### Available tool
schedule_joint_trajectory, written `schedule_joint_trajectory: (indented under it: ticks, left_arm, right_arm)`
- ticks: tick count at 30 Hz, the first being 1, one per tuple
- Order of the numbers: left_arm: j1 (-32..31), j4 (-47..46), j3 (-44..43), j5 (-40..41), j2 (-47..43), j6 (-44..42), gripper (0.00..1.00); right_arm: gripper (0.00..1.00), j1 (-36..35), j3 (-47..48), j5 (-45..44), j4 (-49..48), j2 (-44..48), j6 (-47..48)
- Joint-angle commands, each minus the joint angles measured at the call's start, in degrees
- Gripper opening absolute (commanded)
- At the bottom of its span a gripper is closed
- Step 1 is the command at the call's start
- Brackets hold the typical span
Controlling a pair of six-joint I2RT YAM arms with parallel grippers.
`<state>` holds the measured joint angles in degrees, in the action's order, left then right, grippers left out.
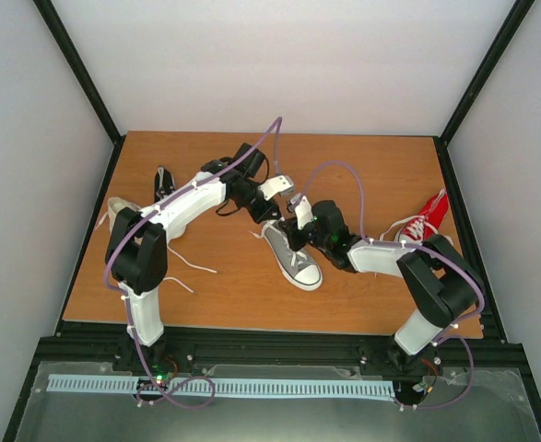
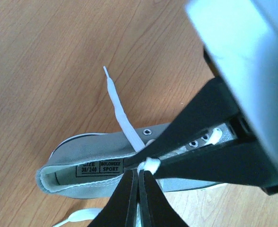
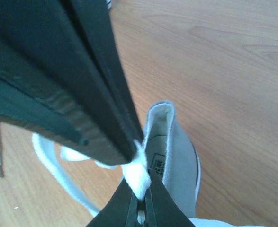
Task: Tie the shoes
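The left fingers (image 2: 122, 201) and right fingers (image 3: 119, 205) meet tip to tip. Each pair is pressed narrow on a bunch of white lace (image 2: 149, 165). The grey shoe (image 2: 96, 153) sits on the counter (image 2: 44, 56) directly beneath the tips, with its open collar nearest them.

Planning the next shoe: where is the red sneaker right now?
In the top view the red sneaker lies at the right edge of the table, just beyond the right arm, well right of the grey sneaker.
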<state>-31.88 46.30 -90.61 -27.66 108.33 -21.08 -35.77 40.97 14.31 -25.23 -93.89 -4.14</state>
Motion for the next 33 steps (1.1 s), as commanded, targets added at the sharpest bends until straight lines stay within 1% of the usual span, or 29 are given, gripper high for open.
schedule_joint_trajectory:
  ticks: [1, 5, 9, 11, 13, 14, 15, 16, 17, 19, 22, 24, 26, 30, 33]
  left_arm:
    - [0.2, -1.3, -0.7, 1.8, -0.3, 1.0, 0.01]
    - [0.2, -1.9, -0.1, 2.4, -0.2, 0.9, 0.01]
    - [0.2, -2.1, 0.3, 2.8, -0.1, 0.6, 0.01]
    - [0.2, -1.9, 0.4, 1.9, -0.1, 0.0, 0.01]
    - [0.2, -0.4, 0.0, -0.7, 0.0, -2.0, 0.01]
    - [0.2, 1.1, -0.5, -2.2, 0.1, -3.6, 0.1]
    - [0.2, 2.5, -0.8, -3.3, 0.1, -5.2, 0.31]
    - [0.3, 3.3, -0.8, -3.7, -0.4, -6.9, 0.49]
    - [0.4, 3.7, -0.2, -3.7, -1.1, -8.4, 0.62]
    - [1.1, 3.8, 1.3, -4.3, -3.6, -12.2, 0.76]
    - [2.7, 7.2, 3.1, -7.3, -7.4, -19.0, 0.89]
    - [3.8, 8.8, 4.8, -8.1, -9.3, -23.4, 0.92]
    - [4.0, 7.1, 7.6, -5.5, -10.1, -24.9, 0.92]
    - [4.0, 1.5, 13.9, 0.2, -9.3, -25.6, 0.85]
    - [4.0, -5.2, 18.7, 4.1, -8.4, -25.1, 0.84]
  right_arm:
    - [0.03, -0.6, 0.5, 4.5, 4.4, 3.8, -1.5]
    - [0.03, -0.5, 3.6, 8.4, 15.1, 5.6, -2.9]
    - [0.03, -0.3, 4.2, 9.1, 23.0, 8.6, -4.4]
    - [0.03, -0.1, 5.2, 10.2, 26.1, 9.3, -5.0]
    - [0.03, 0.1, 6.5, 11.5, 29.4, 9.1, -5.5]
    - [0.03, 0.2, 7.4, 11.8, 30.8, 8.5, -5.7]
    - [0.03, 0.3, 8.4, 12.1, 32.4, 8.0, -5.6]
    - [0.03, 0.5, 9.4, 12.3, 34.0, 7.5, -5.6]
    - [0.03, 0.7, 10.3, 12.5, 35.3, 7.0, -5.6]
    - [0.03, 1.7, 11.8, 13.6, 37.4, 6.6, -5.9]
    - [0.03, 3.1, 13.7, 16.1, 40.1, 6.6, -6.8]
    - [0.03, 3.9, 15.0, 18.3, 42.0, 6.2, -7.5]
    - [0.03, 4.3, 16.2, 19.5, 43.4, 5.4, -7.6]
    - [0.03, 4.8, 18.1, 20.1, 45.5, 3.3, -7.5]
    - [0.03, 5.8, 19.0, 22.6, 46.1, 1.8, -8.2]
